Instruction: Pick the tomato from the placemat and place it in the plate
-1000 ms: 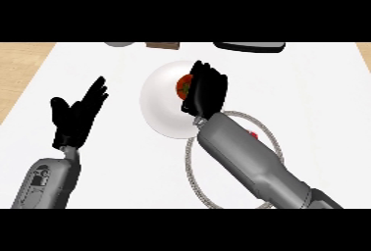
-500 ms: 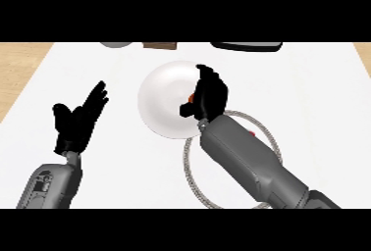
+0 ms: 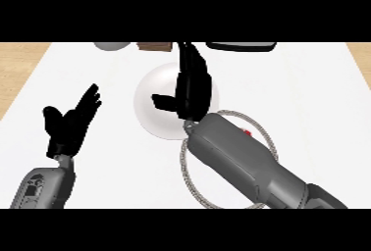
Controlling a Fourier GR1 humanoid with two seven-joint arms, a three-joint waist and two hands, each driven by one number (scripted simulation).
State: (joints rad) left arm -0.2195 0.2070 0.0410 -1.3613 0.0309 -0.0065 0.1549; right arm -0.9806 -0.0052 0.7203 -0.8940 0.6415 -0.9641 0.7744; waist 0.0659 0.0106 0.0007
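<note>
The right hand is over the white plate, fingers straight and pointing far. Its arm lies across the round placemat, just near of the plate. The left hand rests open at the left.

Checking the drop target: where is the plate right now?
Head view: the white plate lies mid-counter under the right hand, just up-left of the rope-edged placemat.

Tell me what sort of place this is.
Probably a kitchen or dining counter: a white plate and a rope-edged round placemat lie on a white top with wood-coloured borders.
</note>
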